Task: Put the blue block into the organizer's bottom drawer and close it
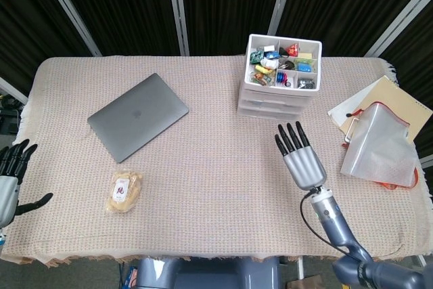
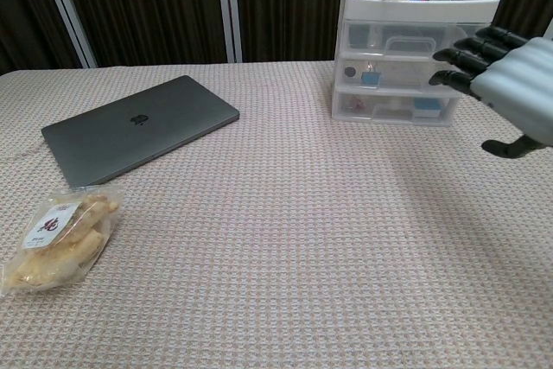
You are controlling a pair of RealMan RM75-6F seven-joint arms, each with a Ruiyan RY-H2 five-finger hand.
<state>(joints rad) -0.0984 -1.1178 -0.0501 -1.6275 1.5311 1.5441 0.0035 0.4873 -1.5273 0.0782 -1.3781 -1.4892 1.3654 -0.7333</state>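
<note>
The white three-drawer organizer (image 1: 276, 97) (image 2: 406, 66) stands at the back of the table, its top tray full of small items. Its bottom drawer (image 2: 393, 106) sits flush with the frame. Through the clear front a blue block (image 2: 425, 104) shows inside. My right hand (image 1: 301, 157) (image 2: 510, 84) hovers in front of the organizer, lifted off the table, fingers spread and holding nothing, apart from the drawers. My left hand (image 1: 10, 184) hangs off the table's left edge, fingers apart and empty.
A closed grey laptop (image 1: 137, 116) (image 2: 138, 127) lies left of centre. A bag of snacks (image 1: 125, 191) (image 2: 60, 239) lies near the front left. Papers and a clear pouch (image 1: 379, 140) lie at the right edge.
</note>
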